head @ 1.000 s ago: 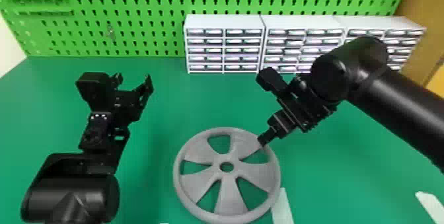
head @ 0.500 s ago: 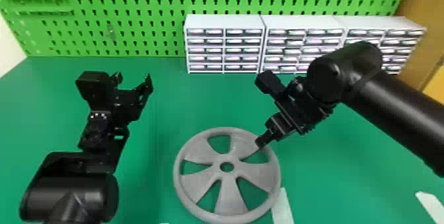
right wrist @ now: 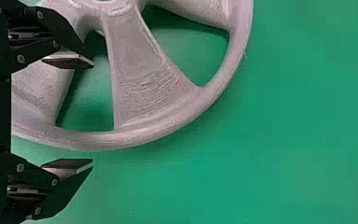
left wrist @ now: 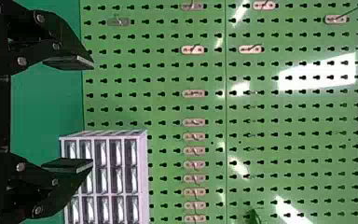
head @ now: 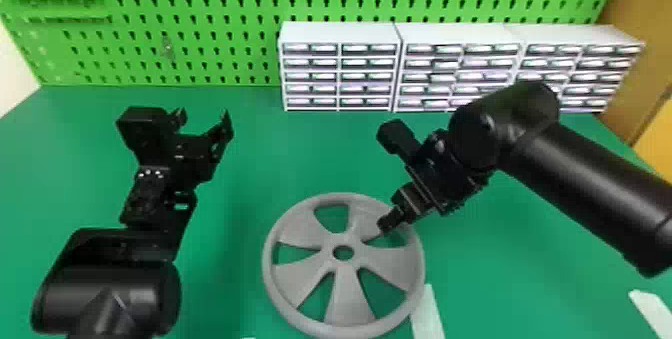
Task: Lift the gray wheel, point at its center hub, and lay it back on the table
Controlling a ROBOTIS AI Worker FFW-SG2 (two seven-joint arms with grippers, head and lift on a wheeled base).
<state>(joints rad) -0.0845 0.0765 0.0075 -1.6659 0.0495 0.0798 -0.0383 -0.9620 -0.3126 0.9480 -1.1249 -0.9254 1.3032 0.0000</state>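
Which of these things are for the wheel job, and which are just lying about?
For the job:
gray wheel, with its center hub
green table under it
right claw, open at the wheel

Just about:
drawer units at the back
pegboard
pale strip beside the wheel
left claw, open, away from the wheel

The gray wheel [head: 347, 298] lies flat on the green worktop [head: 225, 288], low and near the middle of the head view. It is round and matte, with five broad spokes that widen from the center hub [head: 343, 264] to a smooth raised rim. A round hole pierces the hub, and green shows through it and through the five openings between the spokes. Fine ridges run across the spoke faces in the right wrist view.
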